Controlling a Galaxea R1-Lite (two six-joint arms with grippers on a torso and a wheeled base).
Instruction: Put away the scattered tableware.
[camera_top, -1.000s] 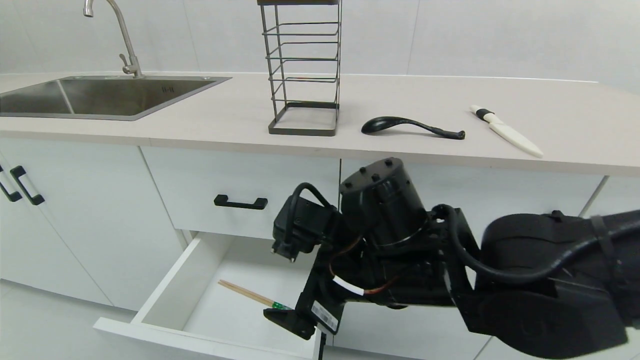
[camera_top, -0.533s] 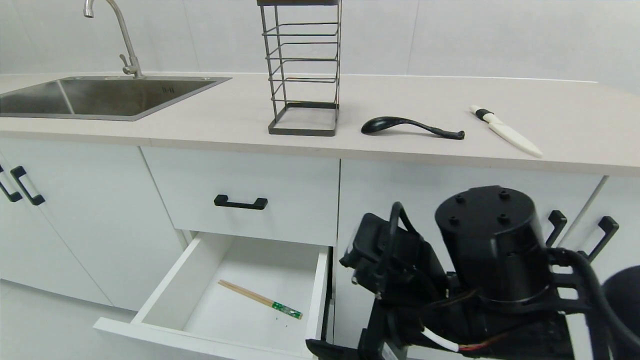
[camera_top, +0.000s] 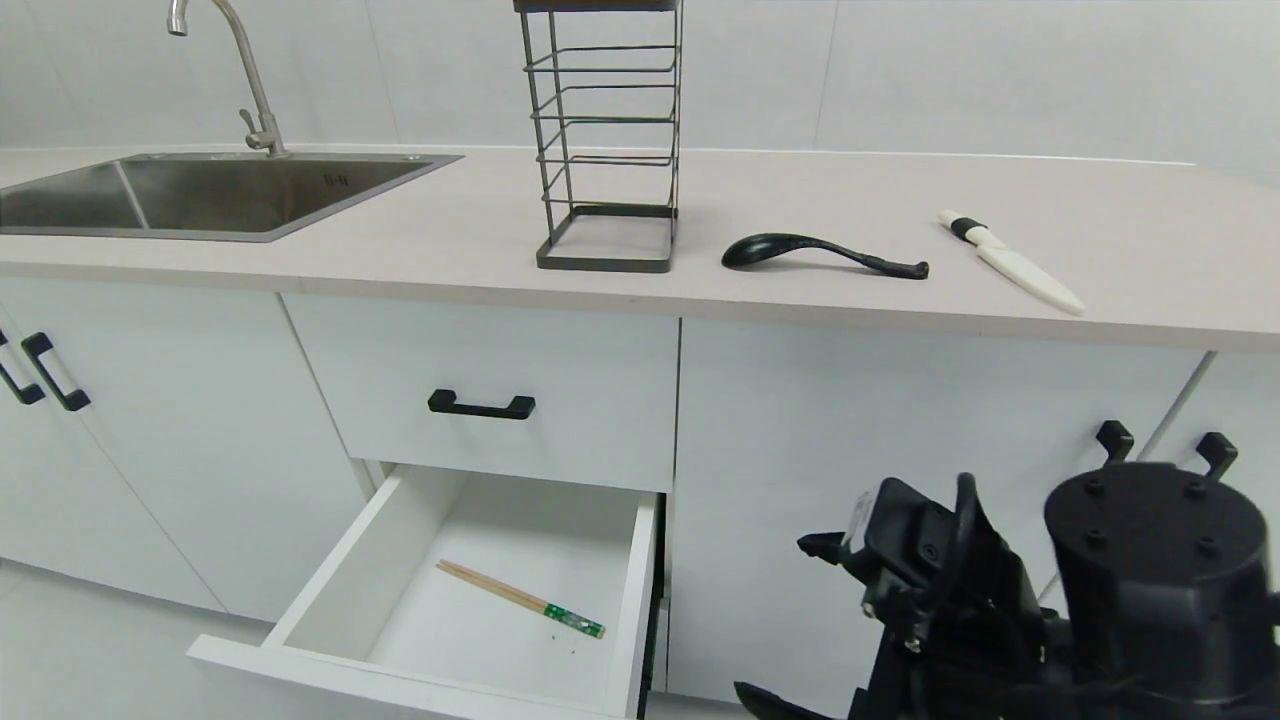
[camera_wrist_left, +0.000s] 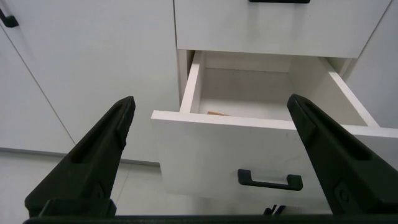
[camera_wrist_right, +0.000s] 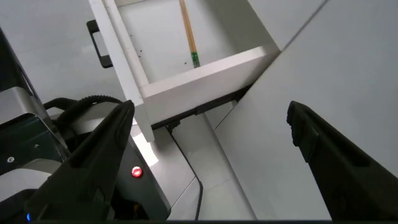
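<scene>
A pair of wooden chopsticks (camera_top: 520, 598) with green ends lies on the floor of the open white drawer (camera_top: 340, 585), also seen as chopsticks (camera_wrist_right: 188, 34) in the right wrist view. On the counter lie a black ladle (camera_top: 820, 252) and a white knife (camera_top: 1012, 262). My right gripper (camera_wrist_right: 211, 165) is open and empty, low and to the right of the drawer, beside the cabinet front. My left gripper (camera_wrist_left: 214, 162) is open and empty, facing the drawer front (camera_wrist_left: 267, 134) from a short way off.
A wire rack (camera_top: 608, 140) stands on the counter left of the ladle. A steel sink (camera_top: 200, 190) with a tap is at the far left. A shut drawer with a black handle (camera_top: 481, 405) sits above the open one. Cabinet doors flank it.
My right arm has drawn back from over the drawer, moving right and down. The chopsticks stay lying in the drawer, now uncovered.
</scene>
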